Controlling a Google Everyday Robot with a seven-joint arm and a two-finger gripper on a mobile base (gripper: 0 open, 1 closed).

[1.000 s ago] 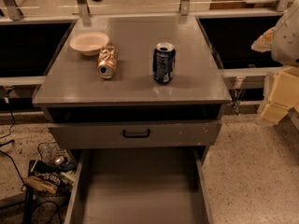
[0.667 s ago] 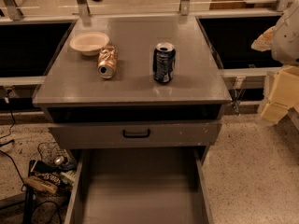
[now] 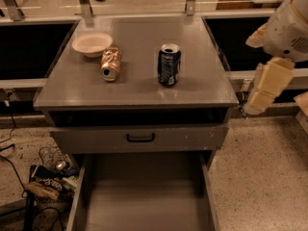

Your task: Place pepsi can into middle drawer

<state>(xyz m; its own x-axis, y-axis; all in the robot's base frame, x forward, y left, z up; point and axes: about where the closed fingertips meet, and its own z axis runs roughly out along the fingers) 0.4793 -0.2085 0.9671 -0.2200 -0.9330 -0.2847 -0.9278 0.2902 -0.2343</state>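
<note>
Grey bench (image 3: 77, 88): dark blue pepsi can (image 3: 169, 65) upright on it, grey metal middle drawer (image 3: 144, 201) open below, pincer (image 3: 262, 93) off its right, grip unreadable.

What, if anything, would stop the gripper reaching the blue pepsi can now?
Probably nothing. The pepsi can stands upright on the cabinet top, apart from the copper can and bowl; the gripper hangs beside the cabinet's right edge, with nothing between.
</note>
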